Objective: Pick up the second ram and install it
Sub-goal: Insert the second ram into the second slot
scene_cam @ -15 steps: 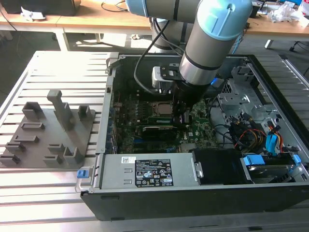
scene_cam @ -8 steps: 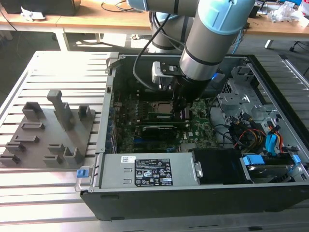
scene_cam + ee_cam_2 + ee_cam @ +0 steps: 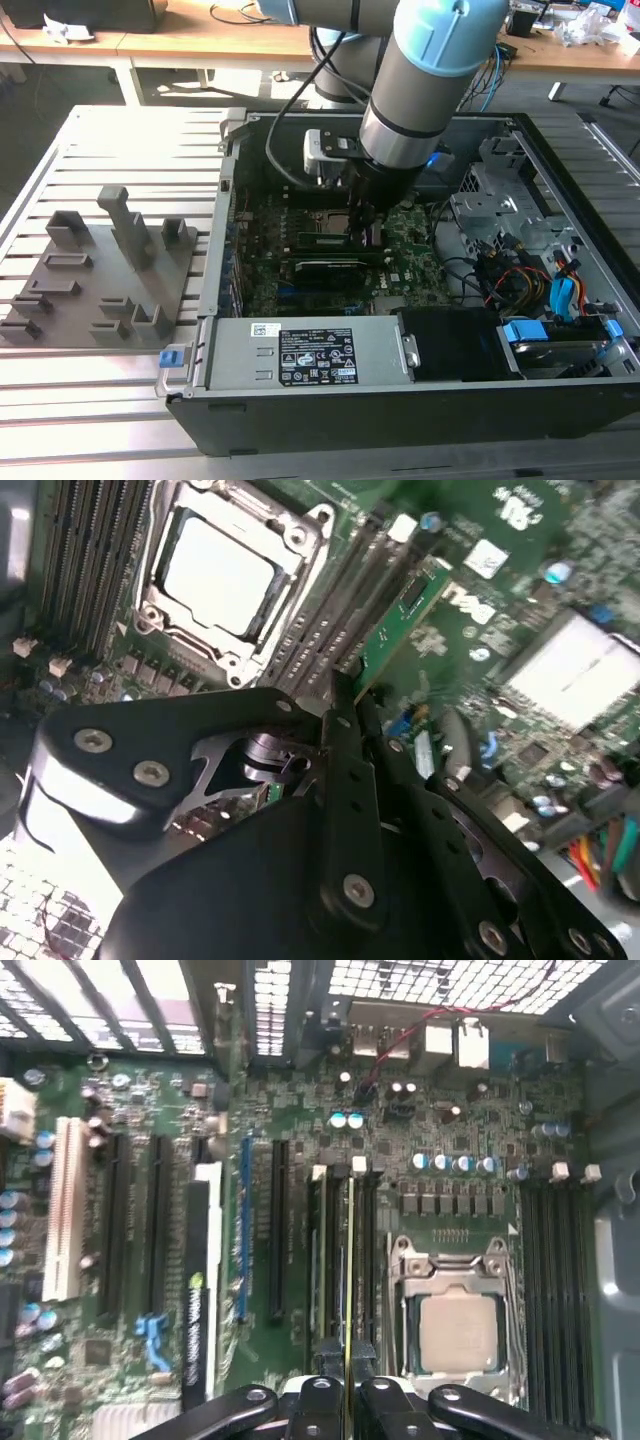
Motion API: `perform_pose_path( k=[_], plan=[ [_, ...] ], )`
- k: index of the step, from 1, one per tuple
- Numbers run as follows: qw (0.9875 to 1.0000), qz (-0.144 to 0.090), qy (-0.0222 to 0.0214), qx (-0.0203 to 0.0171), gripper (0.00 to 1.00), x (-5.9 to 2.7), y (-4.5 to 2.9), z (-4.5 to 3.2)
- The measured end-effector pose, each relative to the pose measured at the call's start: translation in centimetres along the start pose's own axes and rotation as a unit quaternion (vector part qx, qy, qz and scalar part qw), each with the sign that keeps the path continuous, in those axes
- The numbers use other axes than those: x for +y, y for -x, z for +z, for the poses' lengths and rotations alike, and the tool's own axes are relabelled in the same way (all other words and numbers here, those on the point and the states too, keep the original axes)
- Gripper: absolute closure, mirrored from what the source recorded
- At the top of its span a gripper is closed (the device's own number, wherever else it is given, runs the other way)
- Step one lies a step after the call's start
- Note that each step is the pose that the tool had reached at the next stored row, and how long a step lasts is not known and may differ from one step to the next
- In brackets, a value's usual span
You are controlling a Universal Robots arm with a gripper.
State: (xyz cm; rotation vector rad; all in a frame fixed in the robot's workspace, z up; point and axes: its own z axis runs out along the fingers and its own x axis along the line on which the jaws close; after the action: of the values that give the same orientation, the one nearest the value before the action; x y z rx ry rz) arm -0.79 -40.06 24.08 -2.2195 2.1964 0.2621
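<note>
1. Black gripper [image 3: 345,695] links sit closest to us in both wrist views, and its fingers [image 3: 318,1400] are pinched on the second ram [image 3: 395,630], the thin green stick we are working with.
2. We see the stick held edge-on in the first wrist view [image 3: 350,1260], lined up along the bank of memory slots [image 3: 335,1260] just beside the CPU socket [image 3: 457,1330].
3. We judge the pick-up done: the stick is off any holder and carried low over the motherboard [image 3: 400,235], deep inside the computer case [image 3: 300,400].
4. We judge the install only part done; the stick looks lowered into or just above its slot, but we cannot tell whether it is seated or whether the slot's white end clips [image 3: 360,1165] have closed.
5. Around it, we see a dark neighbouring strip in the adjoining slot, which may be another memory stick, though we cannot be sure.
6. Farther out stand long expansion slots [image 3: 160,1230], a black card [image 3: 200,1290], and a second bank of slots [image 3: 555,1280] on the socket's other side.
7. We note little room beside the stick: the socket frame and neighbouring slot walls crowd the fingers.
8. Outside the case, a grey parts holder [image 3: 95,270] sits on the slatted table [image 3: 120,130] toward the exterior view's left, well apart.
</note>
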Motion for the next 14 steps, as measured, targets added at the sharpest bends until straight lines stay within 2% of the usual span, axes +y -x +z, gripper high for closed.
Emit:
perform_pose_path(
  k=[2, 3, 6, 14],
  plan=[
    [1.0, 0.0, 0.0, -0.0008, 0.86, 0.12, 0.8, 0.4],
    [1.0, 0.0, 0.0, -0.0008, 0.86, 0.17, 0.87, 0.55],
    [1.0, 0.0, 0.0001, 0.0011, 0.86, 0.18, 0.62, 0.85],
    [1.0, 0.0, 0.0, 0.0011, 0.86, 0.19, 0.53, 1.31]
  ],
)
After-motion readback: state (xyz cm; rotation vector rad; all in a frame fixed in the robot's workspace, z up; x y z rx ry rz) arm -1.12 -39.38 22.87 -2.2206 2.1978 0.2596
